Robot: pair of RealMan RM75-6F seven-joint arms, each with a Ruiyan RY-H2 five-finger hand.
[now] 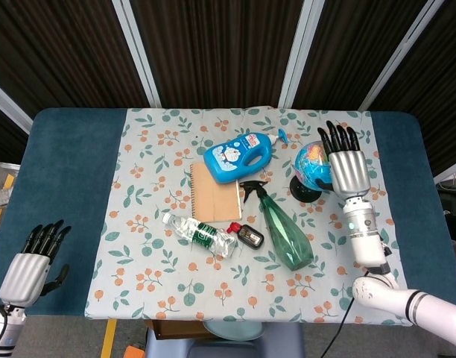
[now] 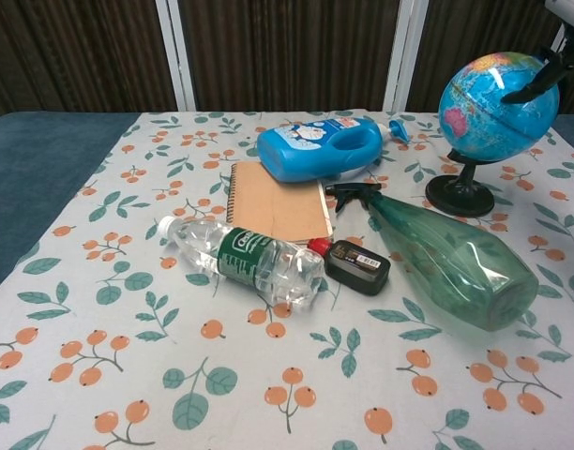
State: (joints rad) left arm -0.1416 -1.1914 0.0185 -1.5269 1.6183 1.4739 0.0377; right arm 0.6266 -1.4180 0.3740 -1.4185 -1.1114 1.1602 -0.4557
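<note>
The globe (image 1: pixel 312 165) stands upright on its black base at the right side of the flowered cloth (image 1: pixel 161 291), just right of the green spray bottle's (image 1: pixel 282 228) black trigger head. The right hand (image 1: pixel 346 165) is over the globe's right half, fingers straight and apart, holding nothing; in the chest view a dark fingertip (image 2: pixel 533 87) lies across the globe's upper right, though whether it touches the ball cannot be told.

The spray bottle lies on its side, nozzle toward the far edge, wide base toward the near edge. Behind it and to the left lies a blue detergent bottle (image 1: pixel 238 155), its pump pointing at the globe. A brown spiral notebook (image 1: pixel 215 198) lies flat in front of the blue bottle, touching it. A clear water bottle (image 1: pixel 200 234) with a green label lies on its side near the notebook's front edge, its base just beside a small black bottle with a red cap.

The left hand (image 1: pixel 30 265) is well apart from all this, over the bare blue worktop (image 1: pixel 71 171) at the near left corner, fingers extended and spread, empty.
</note>
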